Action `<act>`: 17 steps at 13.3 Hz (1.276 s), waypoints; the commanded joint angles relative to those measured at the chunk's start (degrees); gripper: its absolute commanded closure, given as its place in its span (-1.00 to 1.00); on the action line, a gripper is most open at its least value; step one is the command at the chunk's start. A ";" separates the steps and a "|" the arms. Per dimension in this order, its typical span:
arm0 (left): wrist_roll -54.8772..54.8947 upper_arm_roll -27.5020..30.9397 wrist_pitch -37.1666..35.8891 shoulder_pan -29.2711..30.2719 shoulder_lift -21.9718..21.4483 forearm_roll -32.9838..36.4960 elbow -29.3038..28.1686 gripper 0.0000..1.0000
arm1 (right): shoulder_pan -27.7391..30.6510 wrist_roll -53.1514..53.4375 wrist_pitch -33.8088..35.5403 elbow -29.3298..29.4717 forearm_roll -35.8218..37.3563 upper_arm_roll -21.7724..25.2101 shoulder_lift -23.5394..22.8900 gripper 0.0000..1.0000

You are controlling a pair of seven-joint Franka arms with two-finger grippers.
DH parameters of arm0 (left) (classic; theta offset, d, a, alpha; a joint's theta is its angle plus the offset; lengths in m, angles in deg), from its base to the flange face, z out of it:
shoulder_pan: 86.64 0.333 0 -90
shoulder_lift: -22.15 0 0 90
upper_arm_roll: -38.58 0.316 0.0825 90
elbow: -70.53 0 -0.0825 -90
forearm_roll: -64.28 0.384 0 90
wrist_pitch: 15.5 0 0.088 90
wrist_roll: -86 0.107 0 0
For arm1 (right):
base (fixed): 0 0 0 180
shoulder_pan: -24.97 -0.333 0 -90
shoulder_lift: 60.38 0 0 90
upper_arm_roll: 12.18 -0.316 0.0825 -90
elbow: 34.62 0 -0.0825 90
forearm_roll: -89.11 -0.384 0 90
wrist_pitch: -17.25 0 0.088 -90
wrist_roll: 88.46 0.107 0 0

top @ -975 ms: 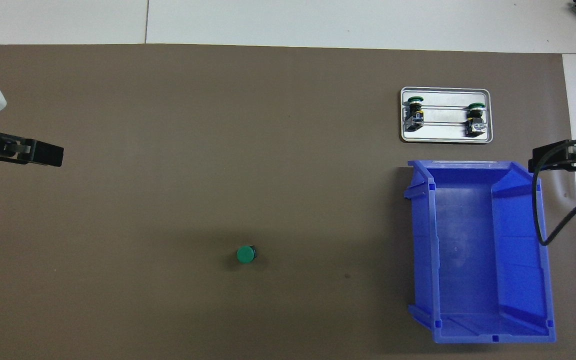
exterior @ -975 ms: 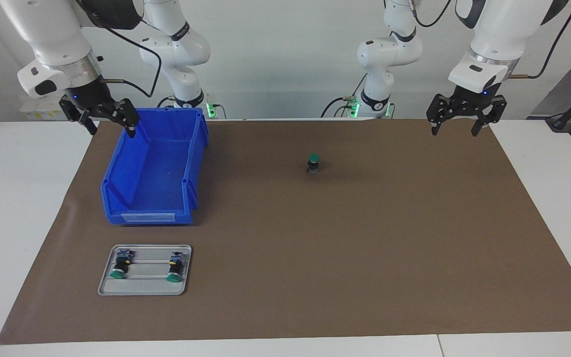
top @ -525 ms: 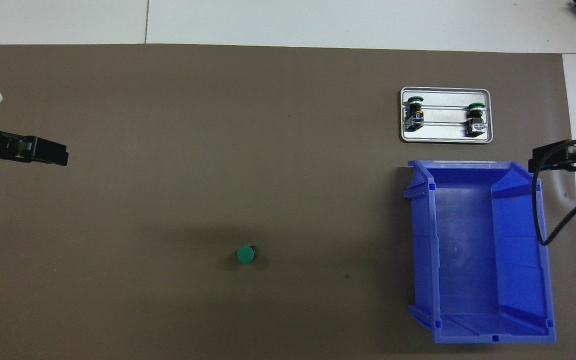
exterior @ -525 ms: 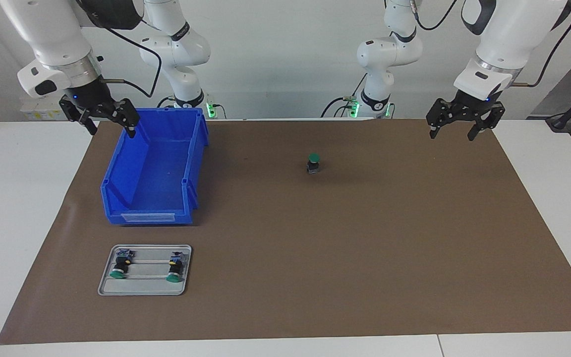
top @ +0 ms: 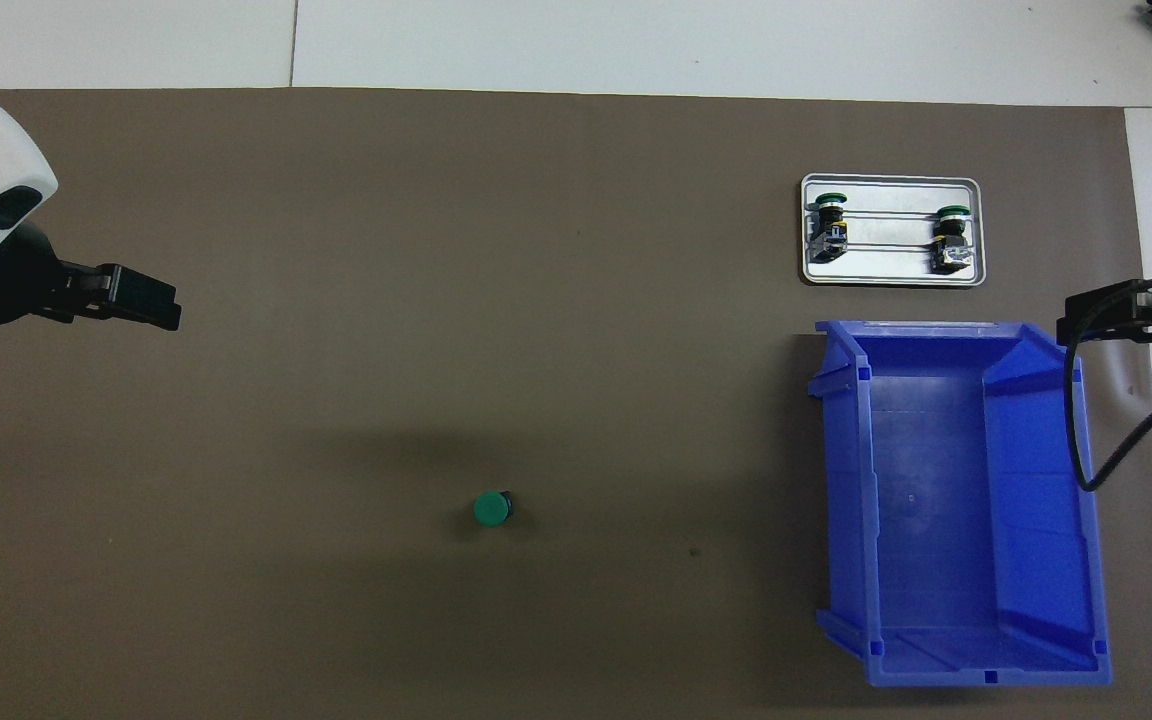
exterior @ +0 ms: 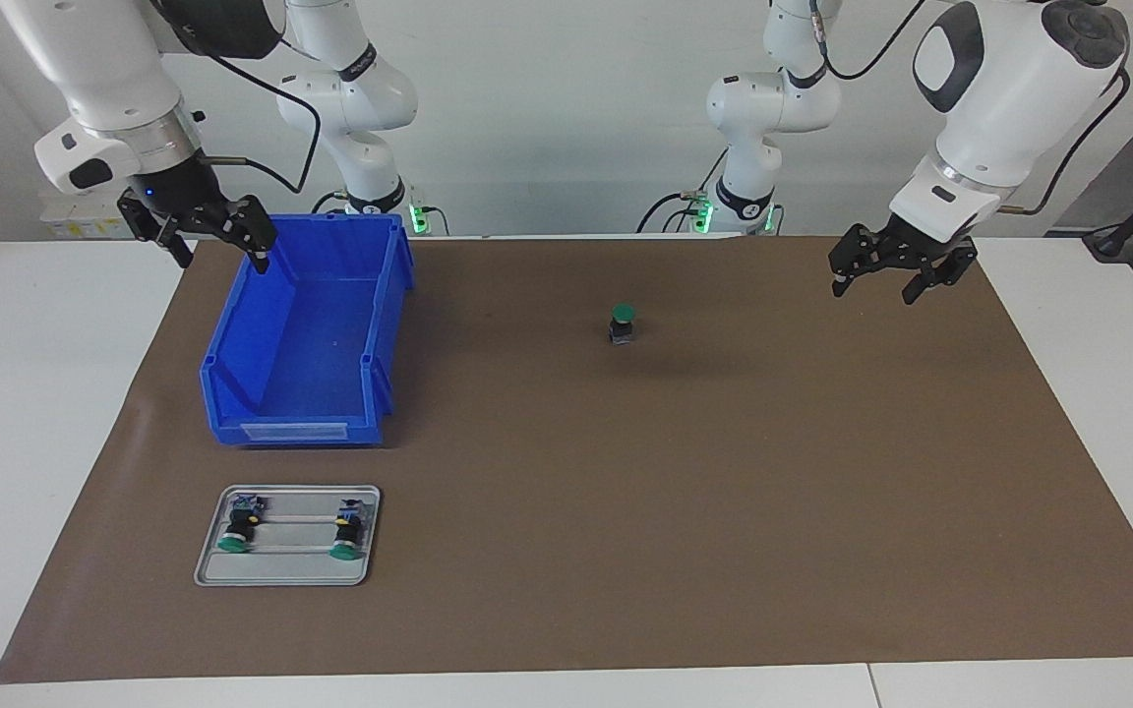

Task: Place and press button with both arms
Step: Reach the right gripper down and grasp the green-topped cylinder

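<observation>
A brown paper-like mat [exterior: 626, 492] covers most of the white table [exterior: 35, 393]. On it, toward the right arm's end, sits a blue open-topped plastic bin [exterior: 306, 334], empty inside. Farther from the robots than the bin lies a flat grey metal tray [exterior: 287, 535] that carries two more green-capped push-button switches [exterior: 236, 526] on their sides.

The left gripper [exterior: 889, 273], a black two-finger hand on a white jointed arm, hangs over the mat at the left arm's end, its fingers spread wide with nothing between them. The right gripper [exterior: 201, 236], of the same make, hangs over the bin's outer rim, jaws likewise wide apart and empty.

The button [exterior: 622, 324], a small switch with a round green cap on a dark body, stands upright on the mat between the two arms, well apart from both grippers and from the bin.
</observation>
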 commanded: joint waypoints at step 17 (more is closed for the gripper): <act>-2.45 1.33 4.11 -0.15 -1.89 0.31 -0.53 -1.00 | -45.77 53.37 -37.60 -11.90 -3.72 -1.49 -17.97 -1.00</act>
